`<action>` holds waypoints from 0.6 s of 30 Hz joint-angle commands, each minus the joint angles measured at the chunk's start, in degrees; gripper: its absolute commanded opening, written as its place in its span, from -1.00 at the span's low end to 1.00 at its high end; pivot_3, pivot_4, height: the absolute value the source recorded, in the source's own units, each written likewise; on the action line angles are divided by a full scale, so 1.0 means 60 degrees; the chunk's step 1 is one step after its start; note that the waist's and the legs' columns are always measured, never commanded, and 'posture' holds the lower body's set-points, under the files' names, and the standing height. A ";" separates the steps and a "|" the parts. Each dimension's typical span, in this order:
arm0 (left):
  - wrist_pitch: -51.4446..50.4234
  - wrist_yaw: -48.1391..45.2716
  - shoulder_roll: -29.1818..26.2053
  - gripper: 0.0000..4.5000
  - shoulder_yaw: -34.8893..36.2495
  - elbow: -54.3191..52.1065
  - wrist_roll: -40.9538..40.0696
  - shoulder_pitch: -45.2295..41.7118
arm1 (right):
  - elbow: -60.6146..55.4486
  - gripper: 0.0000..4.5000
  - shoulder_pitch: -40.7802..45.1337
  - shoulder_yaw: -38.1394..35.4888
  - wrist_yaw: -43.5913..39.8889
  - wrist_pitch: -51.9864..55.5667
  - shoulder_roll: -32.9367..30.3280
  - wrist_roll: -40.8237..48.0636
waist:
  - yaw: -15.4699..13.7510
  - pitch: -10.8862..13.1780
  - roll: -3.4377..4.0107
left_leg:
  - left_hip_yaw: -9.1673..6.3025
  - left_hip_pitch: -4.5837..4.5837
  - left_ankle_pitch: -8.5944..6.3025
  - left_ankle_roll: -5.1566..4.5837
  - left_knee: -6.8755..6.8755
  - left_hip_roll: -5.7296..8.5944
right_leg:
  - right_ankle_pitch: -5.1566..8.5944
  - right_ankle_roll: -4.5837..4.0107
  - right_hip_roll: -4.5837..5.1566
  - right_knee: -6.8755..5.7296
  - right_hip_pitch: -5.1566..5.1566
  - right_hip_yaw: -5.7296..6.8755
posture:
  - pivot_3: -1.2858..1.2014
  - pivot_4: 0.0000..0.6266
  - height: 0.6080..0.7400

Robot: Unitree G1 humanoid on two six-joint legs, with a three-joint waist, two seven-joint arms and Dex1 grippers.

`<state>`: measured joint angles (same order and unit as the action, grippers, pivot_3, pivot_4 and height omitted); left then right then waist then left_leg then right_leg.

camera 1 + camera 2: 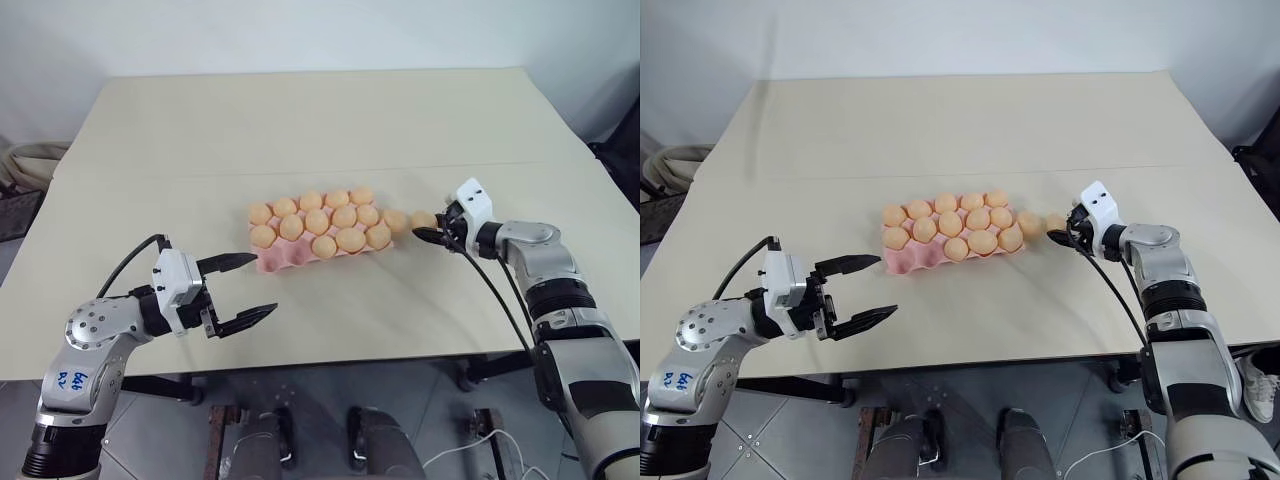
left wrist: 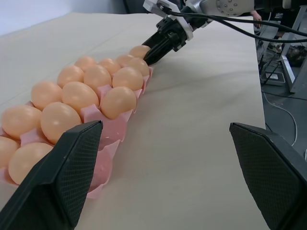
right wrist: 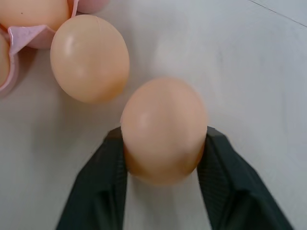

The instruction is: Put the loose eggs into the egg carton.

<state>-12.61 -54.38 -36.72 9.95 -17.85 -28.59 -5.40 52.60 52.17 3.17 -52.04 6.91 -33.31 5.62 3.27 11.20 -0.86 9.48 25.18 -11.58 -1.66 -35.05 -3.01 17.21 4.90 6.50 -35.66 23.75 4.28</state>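
Head views: egg carton (image 1: pixel 318 232) mid-tabletop (image 1: pixel 300 120), about thirteen cups filled, count uncertain. Two loose eggs lie just beside its right end.

Left wrist view: left gripper (image 2: pixel 165 167), jaws wide open and empty, near the carton's left end.

Right wrist view: right gripper (image 3: pixel 163 158), jaws closed around the outer egg (image 3: pixel 163 129); the other egg (image 3: pixel 89 57) remains. Nearly done.

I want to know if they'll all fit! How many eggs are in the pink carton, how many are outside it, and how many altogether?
Eggs in the egg carton: 13
Loose eggs beside it: 2
Total: 15 eggs
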 commanded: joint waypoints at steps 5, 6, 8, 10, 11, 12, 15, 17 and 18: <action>0.0252 0.0376 -0.0029 1.00 0.0786 -0.0010 -0.0114 0.0545 | -0.2887 -0.34 -0.0566 -0.0664 -0.0850 0.0805 -0.0533 0.0732 | 0.0026 0.0005 0.0008 | 0.0000 -0.0001 -0.0002 -0.0003 0.0001 -0.0003 | 0.0000 0.0000 0.0000 -0.0004 0.0003 -0.0003 | 0.03 -0.52 1.00; 0.0262 0.0403 -0.0029 1.00 0.0898 0.0033 -0.0126 0.0645 | -0.3561 -0.34 -0.0663 -0.0642 -0.0999 0.1188 -0.0487 0.0935 | 0.0038 0.0005 0.0009 | 0.0001 -0.0003 -0.0003 -0.0006 0.0000 -0.0005 | 0.0000 0.0000 0.0000 -0.0007 0.0004 -0.0004 | 0.03 -0.52 1.00; 0.0283 0.0560 0.0056 1.00 0.1179 0.0117 -0.0167 0.0841 | -0.5124 -0.34 -0.0728 -0.0482 -0.1183 0.2410 -0.0120 0.1570 | 0.0067 0.0005 0.0010 | 0.0000 -0.0009 -0.0011 -0.0015 0.0001 -0.0012 | 0.0000 -0.0001 -0.0003 -0.0014 0.0004 -0.0004 | 0.03 -0.52 1.00; 0.0175 0.0642 0.0080 1.00 0.1358 0.0202 -0.0241 0.1031 | -0.6353 -0.34 -0.0731 -0.0050 -0.1171 0.3217 0.0405 0.1876 | 0.0110 0.0005 0.0010 | -0.0005 -0.0011 -0.0010 -0.0012 0.0002 -0.0024 | 0.0005 -0.0010 -0.0005 -0.0025 0.0006 -0.0026 | 0.03 -0.52 1.00; 0.0160 0.0655 0.0078 1.00 0.1407 0.0237 -0.0247 0.1109 | -0.6756 -0.34 -0.0722 0.0168 -0.1108 0.3477 0.0673 0.1920 | 0.0130 0.0004 0.0011 | -0.0014 -0.0011 -0.0007 -0.0004 0.0004 -0.0031 | 0.0007 -0.0020 -0.0006 -0.0031 0.0007 -0.0056 | 0.03 -0.52 1.00; 0.0120 0.0682 0.0074 1.00 0.1458 0.0261 -0.0270 0.1181 | -0.7114 -0.34 -0.0674 0.0416 -0.0995 0.3746 0.1002 0.1944 | 0.0142 0.0003 0.0011 | -0.0017 -0.0013 -0.0005 0.0000 0.0008 -0.0033 | 0.0008 -0.0025 -0.0008 -0.0032 0.0007 -0.0063 | 0.03 -0.52 1.00; 0.0149 0.0752 0.0058 1.00 0.1594 0.0299 -0.0226 0.1400 | -0.7699 -0.34 -0.0438 0.1070 -0.0522 0.4415 0.2009 0.1866 | 0.0164 0.0003 0.0011 | -0.0017 -0.0005 -0.0001 0.0008 0.0019 -0.0035 | 0.0008 -0.0035 -0.0009 -0.0036 0.0020 -0.0064 | 0.03 -0.52 1.00; 0.0182 0.0832 0.0058 1.00 0.1668 0.0262 -0.0212 0.1502 | -0.7734 -0.34 -0.0299 0.1435 -0.0242 0.4669 0.2560 0.1715 | 0.0179 0.0003 0.0011 | -0.0010 0.0011 -0.0001 0.0009 0.0023 -0.0034 | 0.0007 -0.0036 -0.0009 -0.0033 0.0040 -0.0072 | 0.03 -0.52 1.00; 0.0192 0.0864 0.0062 1.00 0.1675 0.0244 -0.0207 0.1520 | -0.7722 -0.34 -0.0271 0.1523 -0.0177 0.4725 0.2676 0.1664 | 0.0152 0.0003 0.0010 | -0.0007 0.0022 -0.0001 0.0009 0.0025 -0.0033 | 0.0007 -0.0036 -0.0007 -0.0033 0.0052 -0.0074 | 0.03 -0.52 1.00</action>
<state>-12.04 -49.68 -36.40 18.14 -15.07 -28.93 3.22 8.66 49.14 12.56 -54.16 34.57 -17.29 15.62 4.18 11.22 -0.80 9.43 25.38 -11.58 -1.60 -34.89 -3.18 17.25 4.68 6.47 -35.86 24.14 3.85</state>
